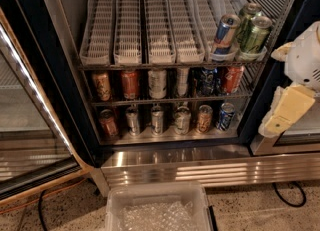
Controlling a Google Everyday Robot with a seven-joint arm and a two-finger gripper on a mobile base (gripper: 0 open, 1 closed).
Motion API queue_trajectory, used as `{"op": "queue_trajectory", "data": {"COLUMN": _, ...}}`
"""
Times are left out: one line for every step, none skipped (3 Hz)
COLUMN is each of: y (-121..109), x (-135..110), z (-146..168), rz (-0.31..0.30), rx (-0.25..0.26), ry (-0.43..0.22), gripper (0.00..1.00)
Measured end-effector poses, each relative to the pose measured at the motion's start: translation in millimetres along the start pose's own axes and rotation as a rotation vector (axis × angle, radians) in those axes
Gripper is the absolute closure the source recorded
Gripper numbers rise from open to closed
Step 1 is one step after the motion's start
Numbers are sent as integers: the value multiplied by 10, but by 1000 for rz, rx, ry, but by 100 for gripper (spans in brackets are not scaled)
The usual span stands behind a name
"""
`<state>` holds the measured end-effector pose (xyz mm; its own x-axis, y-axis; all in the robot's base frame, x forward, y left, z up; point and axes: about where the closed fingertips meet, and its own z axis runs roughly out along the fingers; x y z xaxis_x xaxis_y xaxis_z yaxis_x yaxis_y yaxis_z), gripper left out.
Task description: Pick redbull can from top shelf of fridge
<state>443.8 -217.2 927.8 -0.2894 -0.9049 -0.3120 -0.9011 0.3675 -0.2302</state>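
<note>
Tool [287, 109]: outside the fridge [190, 167], beyond the right edge of the sloped top surface [128, 25] and below it; state cannot be told | redbull can [226, 34]: upright near the surface's front right corner, apart from tool | green cans [255, 34]: just right of it, at the corner.

Redbull can [226, 34]: you see it upright at the shelf's [145, 40] front edge, near the right end.
Green cans [254, 31]: just right of it.
Gripper [290, 82]: yours is by the fridge's [200, 167] right frame, apart from the redbull can.
</note>
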Motion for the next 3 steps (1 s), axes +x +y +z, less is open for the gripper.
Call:
{"op": "queue_trajectory", "data": {"y": -121, "x": 40, "z": 237, "rz": 77, "rx": 57, "ry": -138, "gripper": 0}}
{"op": "queue_trajectory", "data": {"y": -278, "x": -67, "z": 164, "rz": 90, "rx": 124, "ry": -185, "gripper": 0}}
{"op": "queue_trajectory", "data": {"y": -278, "x": -68, "z": 163, "rz": 91, "rx": 125, "ry": -185, "gripper": 0}}
